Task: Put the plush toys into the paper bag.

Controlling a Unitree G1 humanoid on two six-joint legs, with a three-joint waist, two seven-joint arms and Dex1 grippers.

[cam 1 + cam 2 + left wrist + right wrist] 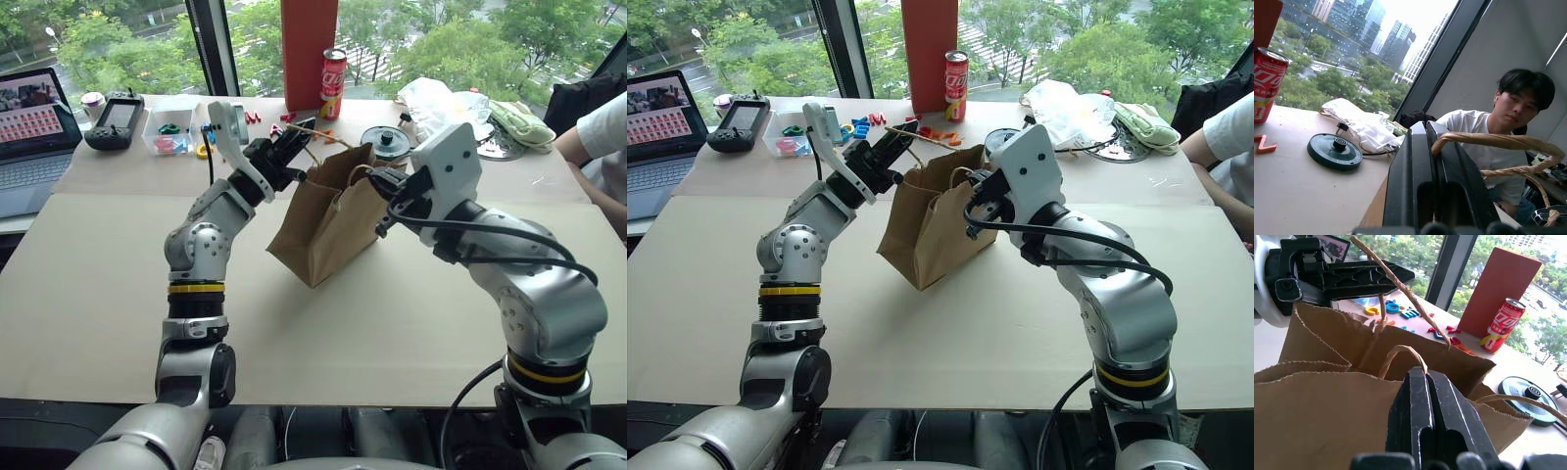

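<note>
The brown paper bag stands tilted on the middle of the table, mouth up, between my two grippers. My left gripper is at the bag's far left rim, shut on one tan cord handle, which rises taut from the bag. My right gripper is at the bag's right rim, shut on the other cord handle. The right wrist view looks over the open bag edge toward my left gripper. The plush toys are hidden from view.
Along the far edge stand a red can, a red-orange block, a dark green disc, a white plastic bag, a pale green mitt and a clear box. A laptop sits far left. A person sits at the right.
</note>
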